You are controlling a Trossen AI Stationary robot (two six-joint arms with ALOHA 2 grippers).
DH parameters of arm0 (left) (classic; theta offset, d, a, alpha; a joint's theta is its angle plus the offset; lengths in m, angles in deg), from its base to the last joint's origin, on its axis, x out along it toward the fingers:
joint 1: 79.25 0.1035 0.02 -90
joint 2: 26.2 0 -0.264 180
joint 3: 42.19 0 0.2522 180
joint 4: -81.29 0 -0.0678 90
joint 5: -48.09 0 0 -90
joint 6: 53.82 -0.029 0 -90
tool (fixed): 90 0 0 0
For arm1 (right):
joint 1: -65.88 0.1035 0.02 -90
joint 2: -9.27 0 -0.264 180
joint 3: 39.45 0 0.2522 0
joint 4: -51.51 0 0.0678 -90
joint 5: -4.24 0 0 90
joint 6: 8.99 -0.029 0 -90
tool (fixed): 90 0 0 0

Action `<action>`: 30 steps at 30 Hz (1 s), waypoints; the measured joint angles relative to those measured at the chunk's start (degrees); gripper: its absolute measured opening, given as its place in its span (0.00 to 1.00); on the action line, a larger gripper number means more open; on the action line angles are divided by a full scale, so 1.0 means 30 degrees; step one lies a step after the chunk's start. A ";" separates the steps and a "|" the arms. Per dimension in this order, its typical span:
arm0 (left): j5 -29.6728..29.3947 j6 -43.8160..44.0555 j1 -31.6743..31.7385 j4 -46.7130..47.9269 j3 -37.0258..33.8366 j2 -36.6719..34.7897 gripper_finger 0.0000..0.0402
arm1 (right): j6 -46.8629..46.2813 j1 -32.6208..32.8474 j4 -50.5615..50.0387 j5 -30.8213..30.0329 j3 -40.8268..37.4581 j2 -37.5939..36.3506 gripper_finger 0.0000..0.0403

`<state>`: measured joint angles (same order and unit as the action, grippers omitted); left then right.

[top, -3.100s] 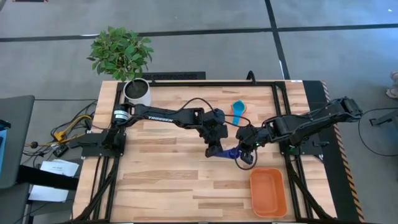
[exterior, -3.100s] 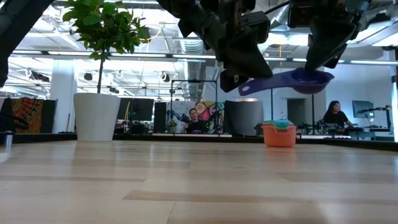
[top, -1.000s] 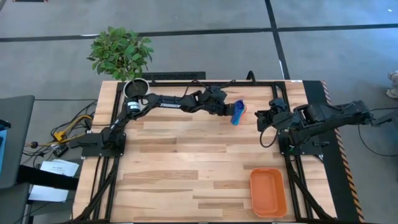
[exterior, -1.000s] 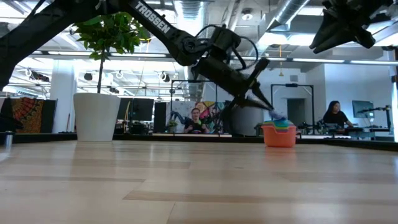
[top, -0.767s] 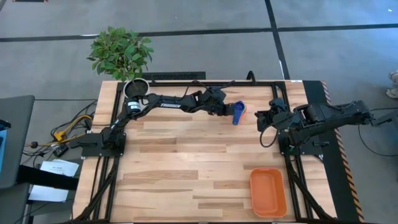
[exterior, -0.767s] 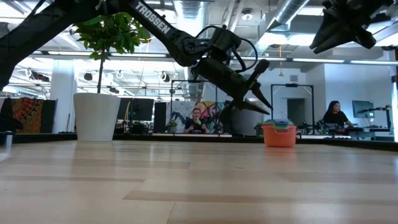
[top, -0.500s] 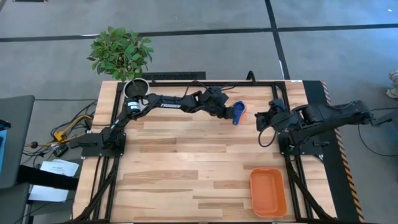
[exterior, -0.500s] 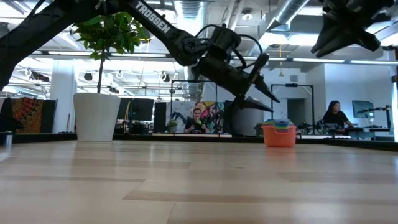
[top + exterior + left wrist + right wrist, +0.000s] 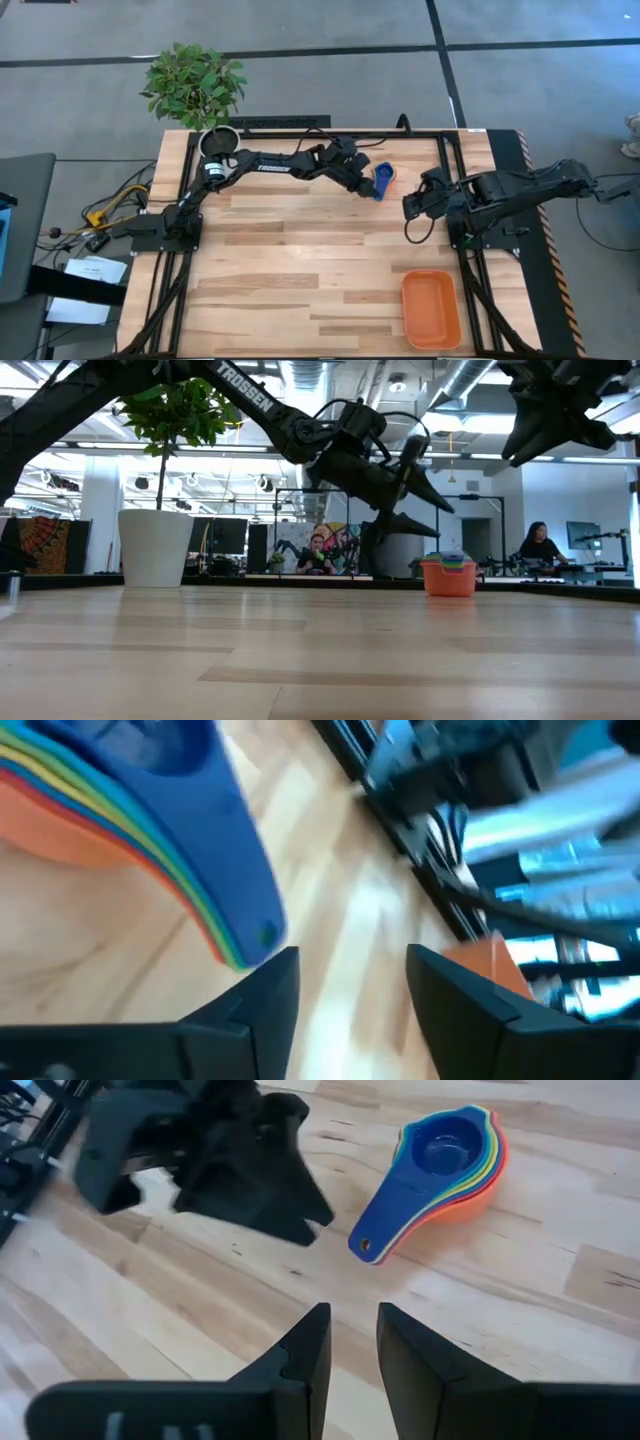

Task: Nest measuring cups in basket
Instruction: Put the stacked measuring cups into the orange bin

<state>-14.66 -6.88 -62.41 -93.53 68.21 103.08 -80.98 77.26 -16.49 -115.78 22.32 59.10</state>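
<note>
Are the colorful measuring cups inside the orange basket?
No, the stack of measuring cups sits on the wooden table near the far edge, while the orange basket lies apart at the near right.

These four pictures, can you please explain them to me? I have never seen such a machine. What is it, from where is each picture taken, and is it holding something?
It is a robot with two dark arms at a wooden table. Each arm ends in a two-finger gripper.

One picture looks straight down from above, one looks level across the table top, and two come from cameras on the wrists.

On the table lies a nested stack of coloured measuring cups, the dark blue one on top, as the right wrist view shows. An empty orange basket sits near the front right corner, and a white plant pot stands at the back left.

The left gripper is open, right beside the stack, holding nothing. The right gripper waits nearby, fingers slightly apart, also holding nothing.
</note>
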 joint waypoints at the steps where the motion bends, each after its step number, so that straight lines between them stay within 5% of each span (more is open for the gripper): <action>1: 0.0385 -0.0369 -0.0005 0.0235 0.0000 -0.0131 0.44 | -0.0014 0.0000 0.0000 0.0031 0.0000 -0.0019 0.27; 16: -0.2413 -0.5997 -0.0452 0.4120 0.0007 -0.2826 0.47 | -0.0712 0.0502 0.1967 0.0093 -0.1850 -0.0530 0.60; 24: -0.4966 -0.7448 -0.1668 0.6043 0.0022 -0.4370 0.47 | -0.2154 0.2417 0.7843 0.0068 -0.5183 -0.1150 0.63; 30: -0.6529 -0.7796 -0.2945 0.7576 -0.0943 -0.4743 0.47 | -0.2366 0.3927 0.8765 -0.0044 -0.5778 -0.1111 0.63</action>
<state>-34.25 -30.27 -71.25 -70.80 65.38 88.85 -88.08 89.04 9.80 -115.91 4.99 55.77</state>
